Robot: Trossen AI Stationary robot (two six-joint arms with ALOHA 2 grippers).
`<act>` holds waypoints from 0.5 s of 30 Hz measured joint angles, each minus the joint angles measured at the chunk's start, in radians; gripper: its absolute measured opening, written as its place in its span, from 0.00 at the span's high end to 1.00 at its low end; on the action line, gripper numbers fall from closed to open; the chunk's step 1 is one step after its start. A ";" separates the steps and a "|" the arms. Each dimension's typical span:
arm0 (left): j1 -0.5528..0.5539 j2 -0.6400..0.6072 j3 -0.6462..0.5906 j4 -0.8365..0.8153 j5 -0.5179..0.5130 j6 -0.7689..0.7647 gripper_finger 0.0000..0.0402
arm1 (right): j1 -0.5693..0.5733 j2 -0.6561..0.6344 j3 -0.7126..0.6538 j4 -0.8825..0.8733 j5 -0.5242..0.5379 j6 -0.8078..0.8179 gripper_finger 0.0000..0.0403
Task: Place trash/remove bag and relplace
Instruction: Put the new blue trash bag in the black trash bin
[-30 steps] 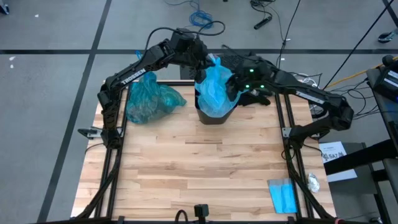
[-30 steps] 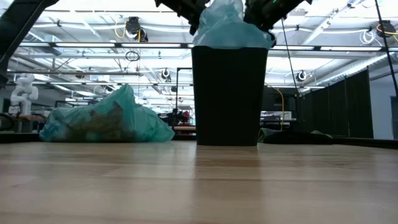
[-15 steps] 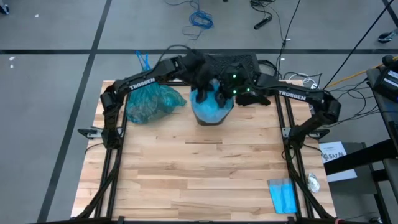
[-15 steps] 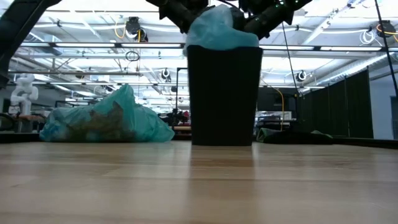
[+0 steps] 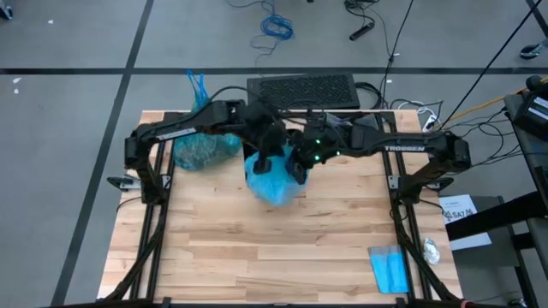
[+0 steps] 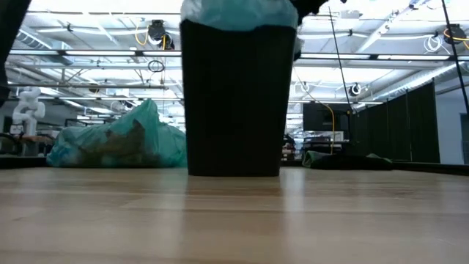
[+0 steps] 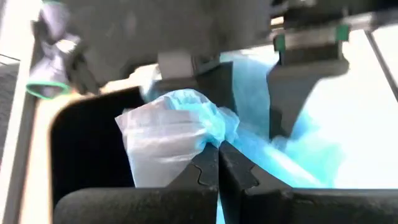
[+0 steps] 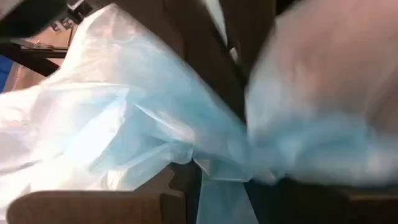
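A: Where the two arms meet over the middle of the table, we see a sky-blue plastic bag (image 5: 272, 180) bunched over the mouth of the black bin (image 6: 234, 103), which stands upright on the wooden table (image 5: 257, 248).

B: And the teal-green bag (image 5: 201, 147)?

A: We find it right beside the bin, lying slumped at the table's back left corner, with crumpled scraps showing faintly through the plastic in the low view.

B: What about the left gripper (image 7: 217, 163)?

A: Its fingers are pressed together, and we see a fold of the sky-blue plastic bag pinched between them at the bin's rim.

B: And the right gripper (image 5: 301, 158)?

A: It sits just beside the left one, right against the blue plastic. Its wrist view is filled with the bag, and the fingers are partly open.

B: Anything farther out?

A: A folded blue packet (image 5: 390, 269) lies near the table's front right corner.
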 joint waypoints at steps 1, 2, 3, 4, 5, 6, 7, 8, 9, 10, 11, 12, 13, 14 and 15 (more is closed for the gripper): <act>-0.011 -0.018 0.000 -0.003 -0.025 0.000 1.00 | 0.016 -0.007 0.000 0.005 0.027 0.008 0.77; -0.019 -0.035 0.000 -0.002 -0.044 0.000 1.00 | 0.030 -0.015 0.001 0.010 0.052 0.018 0.77; -0.024 -0.050 0.000 -0.001 -0.066 0.000 1.00 | 0.039 -0.022 0.001 0.010 0.070 0.024 0.77; -0.028 -0.060 0.001 0.003 -0.095 0.000 1.00 | 0.044 -0.029 0.001 0.012 0.084 0.030 0.77; -0.029 -0.075 0.002 0.008 -0.126 0.000 1.00 | 0.046 -0.037 0.001 0.013 0.089 0.036 0.77; -0.030 -0.089 0.002 0.003 -0.160 0.001 1.00 | 0.048 -0.046 0.001 0.020 0.094 0.040 0.77; -0.029 -0.098 0.002 0.002 -0.197 0.002 1.00 | 0.049 -0.056 0.001 0.030 0.099 0.043 0.77; -0.029 -0.112 0.002 0.010 -0.228 0.004 1.00 | 0.049 -0.068 0.001 0.037 0.111 0.045 0.77; -0.027 -0.127 0.002 0.010 -0.255 0.008 1.00 | 0.048 -0.080 0.001 0.047 0.123 0.045 0.77; -0.024 -0.139 0.002 0.018 -0.277 0.011 1.00 | 0.045 -0.089 0.001 0.058 0.139 0.044 0.77; -0.024 -0.155 0.002 0.040 -0.297 0.018 1.00 | 0.041 -0.100 0.001 0.070 0.149 0.044 0.77; -0.024 -0.173 0.002 0.055 -0.313 0.025 1.00 | 0.038 -0.110 0.001 0.075 0.160 0.044 0.77; -0.024 -0.188 0.002 0.068 -0.331 0.026 1.00 | 0.033 -0.120 0.001 0.083 0.167 0.044 0.77; -0.024 -0.202 0.002 0.092 -0.345 0.027 1.00 | 0.029 -0.131 0.001 0.100 0.169 0.044 0.77; -0.024 -0.215 0.002 0.120 -0.349 0.027 1.00 | 0.024 -0.142 0.001 0.111 0.170 0.043 0.77</act>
